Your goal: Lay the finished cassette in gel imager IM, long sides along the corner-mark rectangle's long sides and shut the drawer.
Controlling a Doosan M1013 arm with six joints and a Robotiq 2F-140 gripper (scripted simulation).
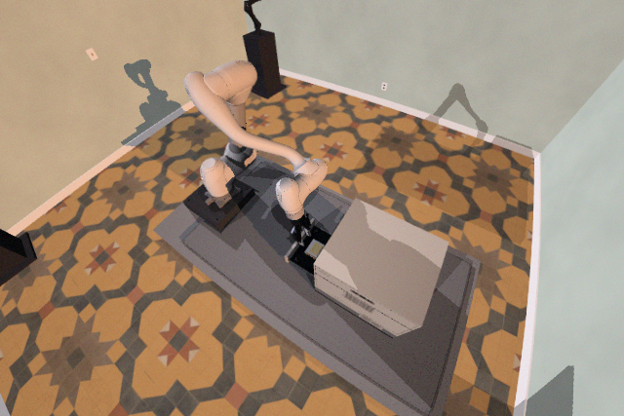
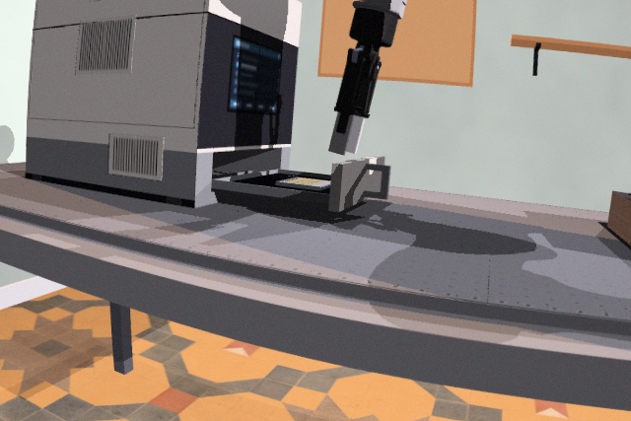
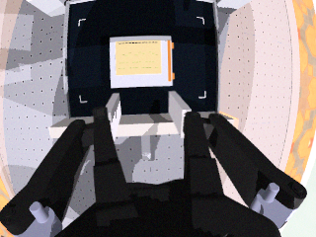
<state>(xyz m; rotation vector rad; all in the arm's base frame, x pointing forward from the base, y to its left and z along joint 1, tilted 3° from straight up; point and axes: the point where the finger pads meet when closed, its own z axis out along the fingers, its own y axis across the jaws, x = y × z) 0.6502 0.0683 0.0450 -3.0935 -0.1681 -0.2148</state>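
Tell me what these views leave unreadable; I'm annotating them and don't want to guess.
- Screen text on the grey box-shaped imager: too small and slanted in the exterior view.
- Rear corner marks of the black glass: lost in shadow in the exterior view.
- Fine print on the yellow-and-white cassette: too small in the wrist view.
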